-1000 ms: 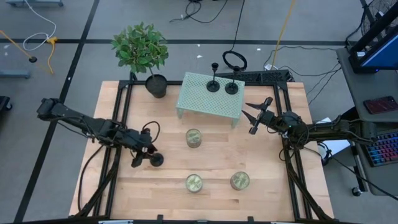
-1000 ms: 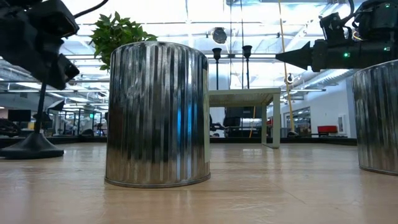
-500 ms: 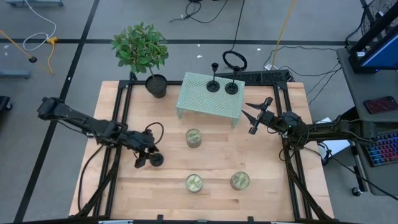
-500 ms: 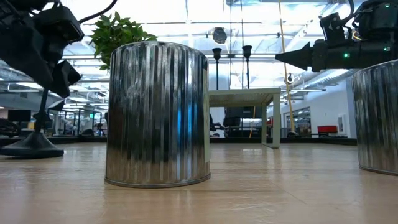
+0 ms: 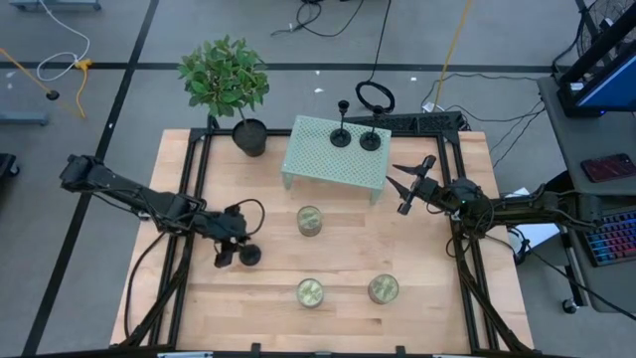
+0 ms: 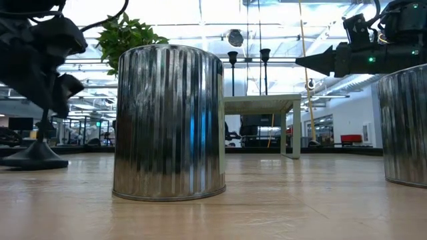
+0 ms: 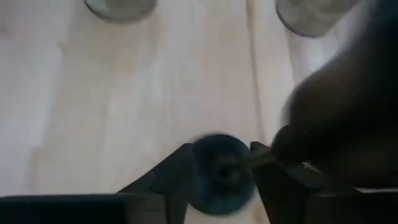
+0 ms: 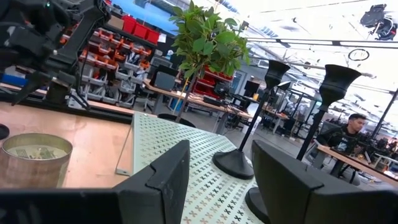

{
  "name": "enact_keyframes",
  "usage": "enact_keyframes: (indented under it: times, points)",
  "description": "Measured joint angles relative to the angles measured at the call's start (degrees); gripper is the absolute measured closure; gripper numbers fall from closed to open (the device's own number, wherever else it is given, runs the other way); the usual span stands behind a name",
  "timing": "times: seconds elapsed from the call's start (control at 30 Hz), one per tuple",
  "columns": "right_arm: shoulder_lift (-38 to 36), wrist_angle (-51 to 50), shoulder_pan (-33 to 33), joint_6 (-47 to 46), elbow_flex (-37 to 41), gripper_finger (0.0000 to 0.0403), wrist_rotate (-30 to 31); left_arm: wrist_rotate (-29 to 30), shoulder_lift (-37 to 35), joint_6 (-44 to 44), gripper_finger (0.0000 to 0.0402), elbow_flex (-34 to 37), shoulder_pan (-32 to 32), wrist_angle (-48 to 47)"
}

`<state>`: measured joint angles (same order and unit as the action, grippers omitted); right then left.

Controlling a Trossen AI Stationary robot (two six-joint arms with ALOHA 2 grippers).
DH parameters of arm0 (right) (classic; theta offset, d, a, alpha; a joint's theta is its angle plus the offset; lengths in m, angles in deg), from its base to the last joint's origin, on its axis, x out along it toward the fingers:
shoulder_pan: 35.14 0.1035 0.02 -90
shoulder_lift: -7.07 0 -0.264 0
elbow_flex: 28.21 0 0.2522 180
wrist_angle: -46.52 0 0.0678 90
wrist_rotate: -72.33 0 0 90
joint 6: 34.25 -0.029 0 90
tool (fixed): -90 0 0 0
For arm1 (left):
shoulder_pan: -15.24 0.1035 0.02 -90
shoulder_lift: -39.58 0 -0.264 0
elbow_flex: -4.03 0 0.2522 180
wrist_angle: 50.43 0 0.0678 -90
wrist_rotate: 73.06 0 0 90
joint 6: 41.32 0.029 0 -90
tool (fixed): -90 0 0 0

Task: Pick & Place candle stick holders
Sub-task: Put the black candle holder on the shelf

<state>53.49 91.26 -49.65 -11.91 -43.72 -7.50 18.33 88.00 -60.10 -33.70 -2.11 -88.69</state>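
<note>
One black candle stick holder (image 5: 249,256) stands on its round base on the wooden table (image 5: 437,298), left of centre. In the low view its stem (image 6: 45,130) rises from the base (image 6: 33,157). My left gripper (image 7: 221,177) is open. It points down over this holder with one finger on each side of its top. Two more black holders (image 5: 341,137) (image 5: 370,140) stand on the pale green perforated stand (image 5: 318,159). My right gripper (image 5: 401,189) is open and empty, level in the air beside the stand's right end.
Three pale green-gold jar candles (image 5: 310,221) (image 5: 310,291) (image 5: 384,289) stand on the table between the arms. A potted plant (image 5: 238,89) stands at the far left corner. A person (image 8: 354,127) sits in the room beyond the table.
My left gripper has moved a little toward the table's right edge and come down over the black holder's stem. The holder has stayed in place on its base.
</note>
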Motion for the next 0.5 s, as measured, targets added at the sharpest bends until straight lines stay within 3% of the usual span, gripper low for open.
enact_keyframes:
  times: [0.27,0.4,0.5]
  points:
    - [0.0,0.2,0.0,1.1,0.0,0.0238,0.0,0.3,-0.1,4.5,0.0377,0.0,0.1,1.8]
    - [0.0,1.3,0.0,1.1,0.0,0.0238,0.0,2.1,-0.1,5.6,0.038,0.0,1.7,9.0]
    - [0.0,1.5,0.0,1.1,0.0,0.0238,0.0,-0.1,-0.1,5.2,0.0378,-0.3,4.4,17.1]
